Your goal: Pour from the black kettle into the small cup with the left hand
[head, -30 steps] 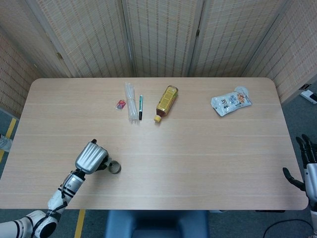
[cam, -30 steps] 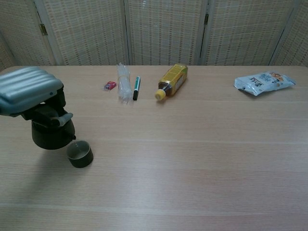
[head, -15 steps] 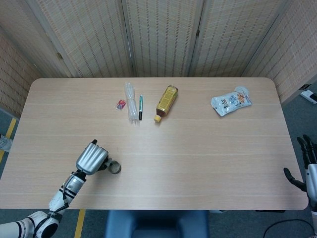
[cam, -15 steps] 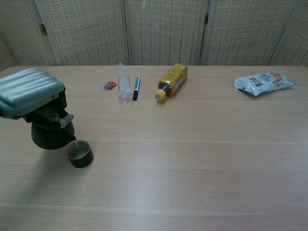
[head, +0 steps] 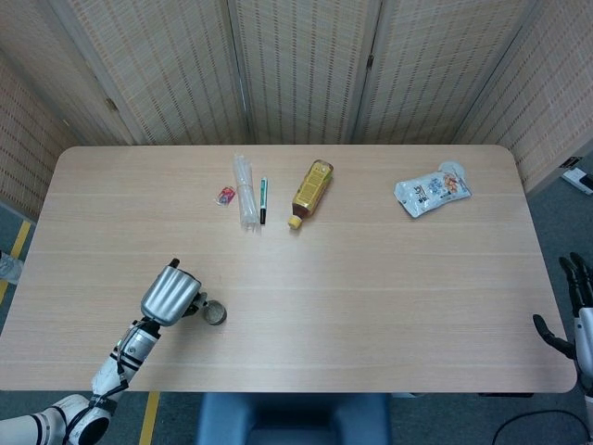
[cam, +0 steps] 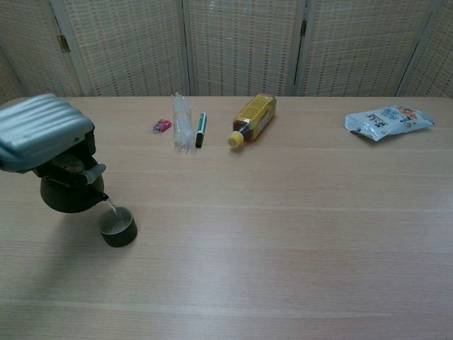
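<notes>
Left hand [cam: 44, 140] grips the tilted black kettle [cam: 65, 195], spout over small cup [cam: 117, 228].

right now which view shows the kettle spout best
The chest view: the kettle shows side-on under the left hand, spout tipped over the cup. In the head view the hand covers nearly all of the kettle.

Sitting on the surface [head: 389, 306] are one small cup [cam: 117, 228], one yellow bottle [head: 311, 191] lying on its side, one green pen [head: 263, 200], one clear plastic sleeve [head: 245, 191], one small red item [head: 225, 195] and one snack packet [head: 432, 190]. Two hands are showing: the left hand [head: 170, 295] and the right hand [head: 573, 313].
</notes>
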`<state>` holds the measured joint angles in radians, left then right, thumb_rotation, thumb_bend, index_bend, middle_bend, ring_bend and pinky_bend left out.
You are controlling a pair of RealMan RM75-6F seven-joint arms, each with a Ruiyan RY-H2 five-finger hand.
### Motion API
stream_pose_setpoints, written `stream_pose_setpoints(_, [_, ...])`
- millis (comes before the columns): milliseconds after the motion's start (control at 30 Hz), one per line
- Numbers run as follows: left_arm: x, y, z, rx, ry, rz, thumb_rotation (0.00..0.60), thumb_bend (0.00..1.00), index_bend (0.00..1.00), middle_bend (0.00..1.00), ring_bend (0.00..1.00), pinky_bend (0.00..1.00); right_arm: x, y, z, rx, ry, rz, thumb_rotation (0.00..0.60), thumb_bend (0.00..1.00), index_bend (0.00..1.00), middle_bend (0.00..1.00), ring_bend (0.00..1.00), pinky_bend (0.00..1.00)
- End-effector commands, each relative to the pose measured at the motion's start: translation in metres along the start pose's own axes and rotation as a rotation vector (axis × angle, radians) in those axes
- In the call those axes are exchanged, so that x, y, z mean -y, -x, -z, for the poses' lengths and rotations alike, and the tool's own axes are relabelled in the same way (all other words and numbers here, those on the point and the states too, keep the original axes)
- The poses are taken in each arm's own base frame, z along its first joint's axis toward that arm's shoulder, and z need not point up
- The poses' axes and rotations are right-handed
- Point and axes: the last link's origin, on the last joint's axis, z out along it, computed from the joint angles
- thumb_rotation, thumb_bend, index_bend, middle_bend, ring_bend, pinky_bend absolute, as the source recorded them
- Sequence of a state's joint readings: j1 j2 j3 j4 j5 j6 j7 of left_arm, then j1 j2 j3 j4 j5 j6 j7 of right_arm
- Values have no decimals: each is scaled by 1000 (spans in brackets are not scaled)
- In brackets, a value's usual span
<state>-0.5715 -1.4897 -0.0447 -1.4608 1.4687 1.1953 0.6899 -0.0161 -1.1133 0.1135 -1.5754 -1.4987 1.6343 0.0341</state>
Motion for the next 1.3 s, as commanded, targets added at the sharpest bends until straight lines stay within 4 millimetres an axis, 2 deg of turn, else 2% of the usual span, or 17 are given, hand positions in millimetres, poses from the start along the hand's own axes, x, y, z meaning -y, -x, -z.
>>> stream_pose_setpoints(33, [0,0,1,-1,-1,-6,431,660,1000,1000,956,534,0,0,0,-1,1,-1,600,289,2,80,210,14])
stream_pose_setpoints(1300, [1,-3,7,-1,-3,-56,432,667,1000,1000,966,549,-3,1,4,-9,6,-12,600,289,2,80,211,14])
